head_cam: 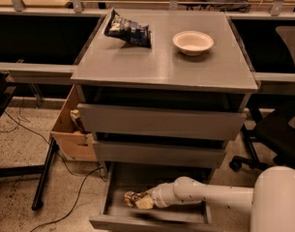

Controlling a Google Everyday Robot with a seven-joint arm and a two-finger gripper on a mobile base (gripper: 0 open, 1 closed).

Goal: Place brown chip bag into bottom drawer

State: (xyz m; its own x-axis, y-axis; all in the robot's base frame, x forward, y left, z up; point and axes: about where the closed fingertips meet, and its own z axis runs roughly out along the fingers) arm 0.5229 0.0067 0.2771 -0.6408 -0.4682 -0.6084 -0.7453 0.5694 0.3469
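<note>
Crumpled golden-brown foil chip bag (133, 199) low inside pulled-out grey bottom drawer (156, 222), left side, touching white arm's end effector (146, 200); cannot tell whether grip closed.

— What sort of room have you got me looking at?
— A lab or test bay, I'd say. I see a plain grey cabinet (161, 69) standing among metal frames and benches on a speckled floor (16, 197). Loose cables (26, 126) trail across it, with an open cardboard box (72, 137) beside and an office chair (275, 129) on castors.
— And your gripper?
— My gripper (139, 200) is down inside the bottom drawer (113, 185).
</note>
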